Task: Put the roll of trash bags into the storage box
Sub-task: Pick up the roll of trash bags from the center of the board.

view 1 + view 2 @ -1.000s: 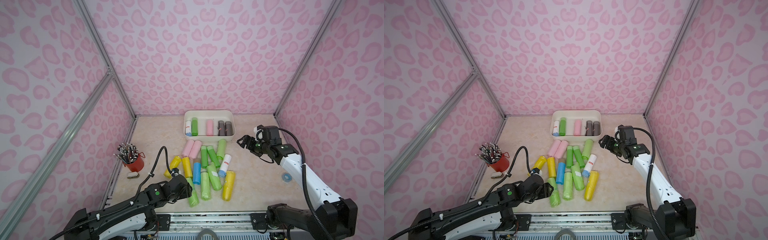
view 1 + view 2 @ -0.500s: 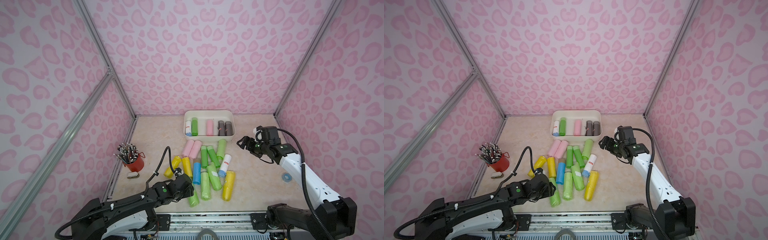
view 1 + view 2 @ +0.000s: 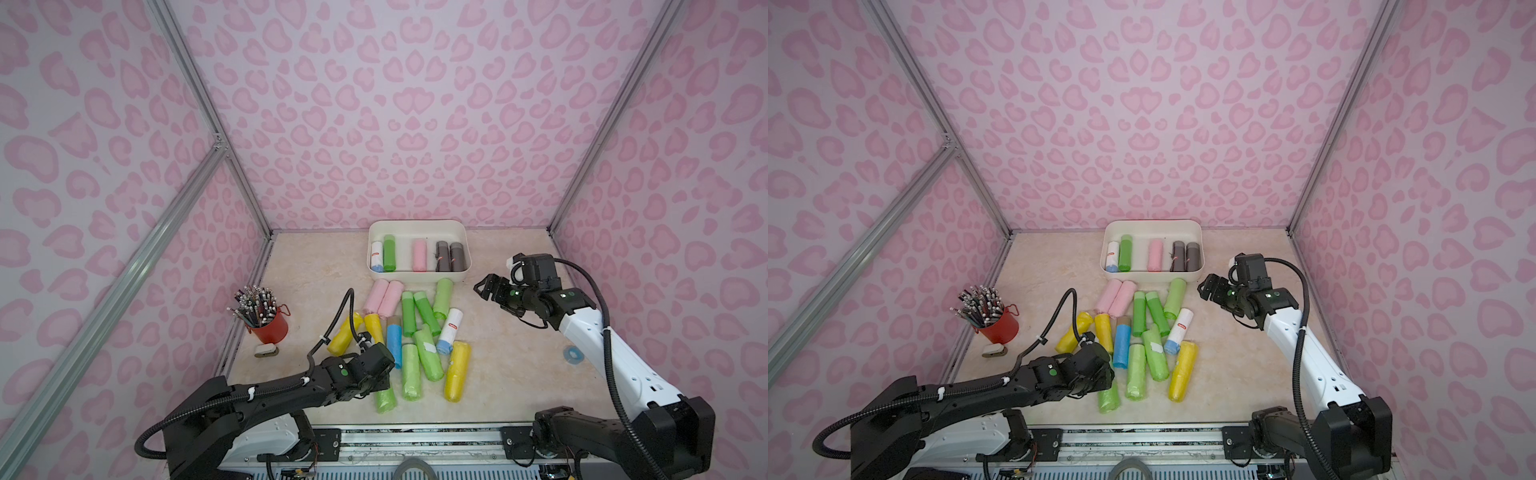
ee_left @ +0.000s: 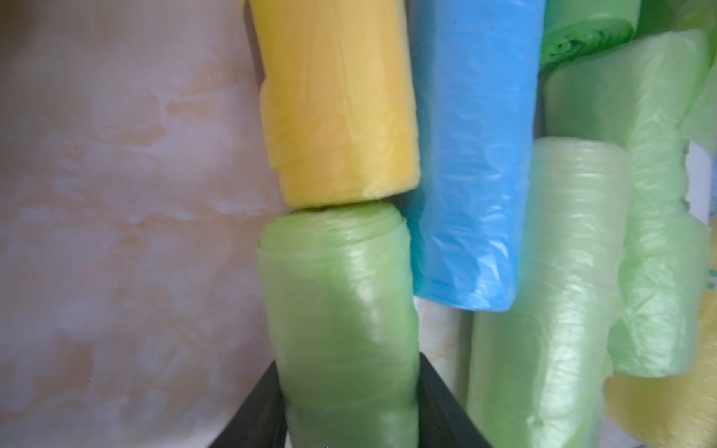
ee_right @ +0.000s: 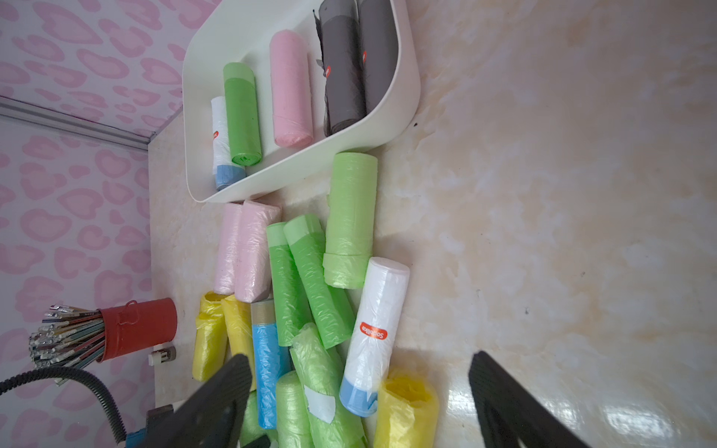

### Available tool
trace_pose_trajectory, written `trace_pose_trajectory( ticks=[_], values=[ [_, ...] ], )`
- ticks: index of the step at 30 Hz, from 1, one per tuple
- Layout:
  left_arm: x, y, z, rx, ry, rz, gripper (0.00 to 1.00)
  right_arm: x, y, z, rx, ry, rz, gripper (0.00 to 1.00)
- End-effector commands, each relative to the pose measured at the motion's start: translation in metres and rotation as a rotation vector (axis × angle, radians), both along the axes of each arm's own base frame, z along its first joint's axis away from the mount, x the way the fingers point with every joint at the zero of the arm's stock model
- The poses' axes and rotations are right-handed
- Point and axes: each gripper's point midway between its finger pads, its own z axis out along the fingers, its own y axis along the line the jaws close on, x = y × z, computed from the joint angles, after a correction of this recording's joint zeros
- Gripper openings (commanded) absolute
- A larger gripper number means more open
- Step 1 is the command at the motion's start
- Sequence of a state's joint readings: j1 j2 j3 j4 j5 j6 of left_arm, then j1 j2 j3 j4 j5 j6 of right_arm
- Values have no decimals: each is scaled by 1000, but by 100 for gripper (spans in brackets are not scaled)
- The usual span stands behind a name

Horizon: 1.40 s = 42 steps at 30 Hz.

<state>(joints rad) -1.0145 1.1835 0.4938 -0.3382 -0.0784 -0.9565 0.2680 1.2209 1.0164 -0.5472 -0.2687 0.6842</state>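
At the near edge of a pile on the marbled tabletop (image 4: pixel 116 232), the left gripper (image 4: pixel 349 360) pinches a pale green roll (image 4: pixel 337 310) of trash bags. Its two black fingers (image 4: pixel 267 411) press the roll's opposite sides. Whether the roll is clear of the surface cannot be told.

Straight beyond the fingertips, the roll's end touches the end of a yellow roll (image 4: pixel 337 104). A blue roll (image 4: pixel 469 155) lies alongside both, just beside the claw, with more light green rolls (image 4: pixel 551 291) past it. In a top view the left wrist covers most of the pinched roll (image 3: pixel 386 399).

Farther out from that claw the pile continues with a dark green pair (image 3: pixel 417 311), a white roll with a blue end (image 3: pixel 449 330) and a pink pair (image 3: pixel 384 297). Off to the claw's left, apart from the pile, stands a red cup of pencils (image 3: pixel 270 328).

Across the pile, the right gripper (image 3: pixel 484 286) hangs above the table. The right wrist view shows its fingers spread wide with nothing between them.

The storage box (image 3: pixel 419 226) sits near the right claw and well apart from the left one, beyond the pile at the table's far end. Five rolls lie side by side in it: a white-and-blue one (image 3: pixel 377 256), a green one (image 3: pixel 389 252), a pink one (image 3: pixel 419 254) and two grey ones (image 3: pixel 449 255).
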Motion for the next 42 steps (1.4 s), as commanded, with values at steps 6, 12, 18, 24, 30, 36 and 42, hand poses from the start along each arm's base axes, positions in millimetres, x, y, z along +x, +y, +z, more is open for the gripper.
trace_pose_trajectory(
  ticks=[6,12,18,24,30,36,42],
  values=[
    [8,9,3,23,-64,8,36,-2,8,-13,11,44,4,89],
    [8,14,2,44,-59,17,33,-1,19,-17,21,42,9,90],
    [11,13,4,35,-63,29,30,-2,35,-31,8,85,50,89],
    [16,12,8,46,-68,39,26,1,42,-33,10,77,56,89],
    [17,19,9,49,-77,83,23,5,51,-30,29,82,83,90],
    [22,24,16,50,-107,108,17,6,57,-30,26,79,93,89],
    [25,27,21,38,-122,121,16,5,62,-29,24,79,100,90]
  ],
)
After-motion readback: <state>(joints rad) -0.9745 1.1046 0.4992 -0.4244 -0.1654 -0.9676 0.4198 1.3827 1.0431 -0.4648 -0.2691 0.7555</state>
